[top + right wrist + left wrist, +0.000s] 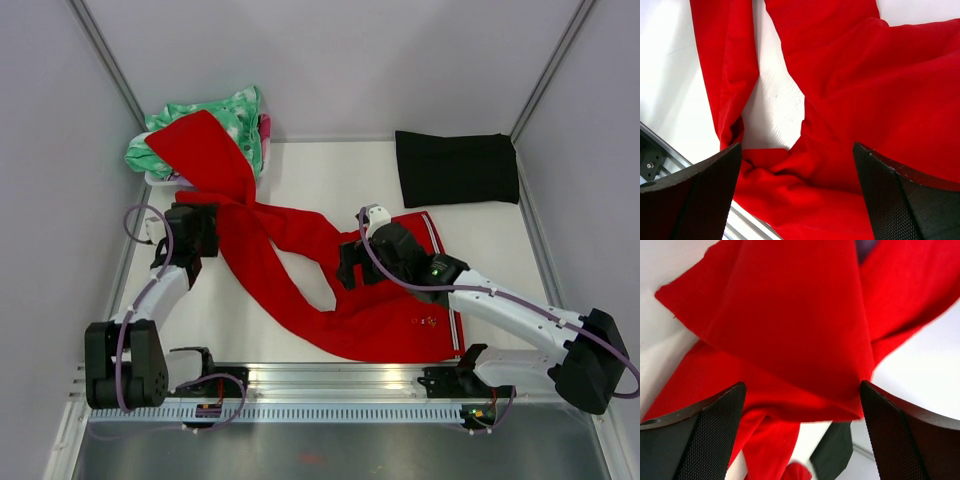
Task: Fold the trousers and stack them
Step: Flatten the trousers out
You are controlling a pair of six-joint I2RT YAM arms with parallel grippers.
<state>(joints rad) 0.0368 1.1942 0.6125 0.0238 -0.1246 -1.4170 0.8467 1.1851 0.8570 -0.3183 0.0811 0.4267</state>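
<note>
Top external view, L to R. Far left at back: a green-and-white garment [232, 118], bunched in the back corner of the table [330, 175]. The red trousers [300, 290] lie diagonally across the table. One leg end is draped up over that garment. The legs twist together just beside the left arm's head, then run toward the near right. There the hip section lies flat, w/ the white-striped waistband [431, 232] along its R edge.

Left fingers [705, 440]: spread wide, gripping nothing. In the left wrist view a folded flap of red cloth fills the space ahead of and btwn them. Its lower corner reaches the tip of the finger at picture right; can't tell if they touch. White table shows at both edges.

Right fingers [700, 195]: also spread wide, holding nothing, poised over the middle of the trousers near the crotch. In the right wrist view red fabric lies under & ahead of both fingers. A patch of bare table shows btwn the two legs, nearer the finger at picture left. A metal rail [655, 150] sits at the lower L corner.

Far right at back: a black folded cloth [455, 168], flat, well apart from the trousers.
</note>
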